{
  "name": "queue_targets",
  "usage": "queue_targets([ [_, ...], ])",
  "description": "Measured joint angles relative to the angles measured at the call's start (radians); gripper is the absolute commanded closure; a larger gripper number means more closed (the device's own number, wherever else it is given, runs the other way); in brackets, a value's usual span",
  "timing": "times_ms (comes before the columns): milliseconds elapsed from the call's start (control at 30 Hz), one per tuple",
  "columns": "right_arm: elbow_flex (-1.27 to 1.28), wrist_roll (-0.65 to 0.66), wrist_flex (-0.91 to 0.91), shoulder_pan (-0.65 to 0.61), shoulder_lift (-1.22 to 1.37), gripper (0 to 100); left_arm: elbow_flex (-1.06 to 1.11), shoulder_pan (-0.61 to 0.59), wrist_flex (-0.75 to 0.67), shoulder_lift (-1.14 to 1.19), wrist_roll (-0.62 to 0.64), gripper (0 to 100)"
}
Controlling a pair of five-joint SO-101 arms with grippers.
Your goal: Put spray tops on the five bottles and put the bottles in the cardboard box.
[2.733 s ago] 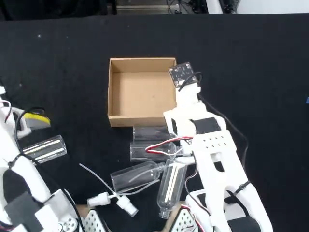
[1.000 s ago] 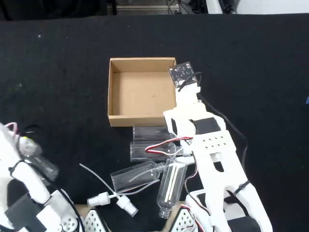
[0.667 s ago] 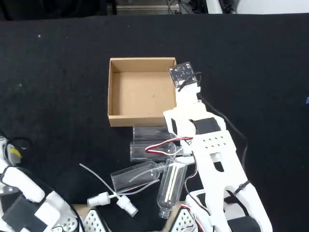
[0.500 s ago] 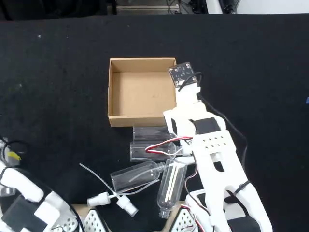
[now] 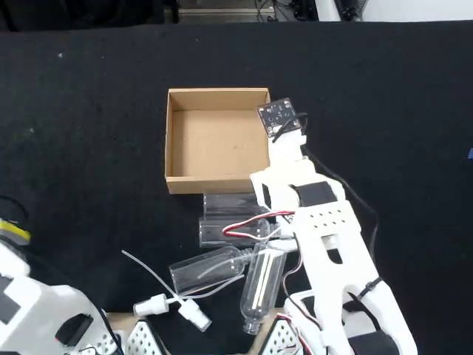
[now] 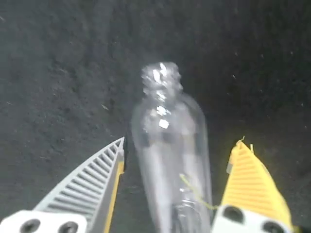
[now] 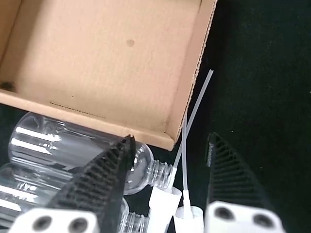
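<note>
**Inspector:** State of the left jaws?

**Onlooker:** Clamped on a bottle (image 6: 170,145), low on its body. The bottle lies between the jaws and its neck (image 6: 161,76) stands out past their tips, open, with no top fitted. I judge it to be held off the bench (image 6: 58,73).

**Inspector:** The right jaws?

**Onlooker:** Apart, gripping nothing. Two tops (image 7: 163,199) lie between them near the roots. A thin tube (image 7: 198,104) runs out beyond the tips, alongside the corner of the box (image 7: 97,58). The loose bottles (image 7: 73,141) lie on their sides beside one jaw, against the box wall. The box itself lies beyond the tips, with no bottle in it.

**Inspector:** How will the bottle handle?

**Onlooker:** My judgement: it is clear, thin plastic and holds nothing, so it should be very light. The wall will likely give under a hard squeeze. The surface is smooth enough to slip or turn in the jaws. It is best held on the straight body below the shoulder, with moderate pressure and the threaded neck left free.

**Inspector:** The tops?

**Onlooker:** Small and light, and the tube looks soft and apt to bend. They are better taken by the collar, never by the tube.
</note>
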Motion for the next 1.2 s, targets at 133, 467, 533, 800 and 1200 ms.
queue_targets([
  [133, 0.0, 0.0, 0.0, 0.0, 0.0, 77.9, -0.1, 0.0, 0.084, 0.083, -0.046, 69],
  [467, 0.0, 0.0, 0.0, 0.0, 0.0, 77.9, -0.115, -0.002, 0.107, 0.25, -0.107, 69],
  [533, 0.0, 0.0, 0.0, 0.0, 0.0, 77.9, -0.117, -0.002, 0.107, 0.25, -0.107, 69],
  [800, 0.0, 0.0, 0.0, 0.0, 0.0, 77.9, -0.117, -0.002, 0.107, 0.25, -0.107, 97],
  [1200, 0.0, 0.0, 0.0, 0.0, 0.0, 77.9, -0.051, 0.103, 0.114, -0.044, 0.195, 97],
])
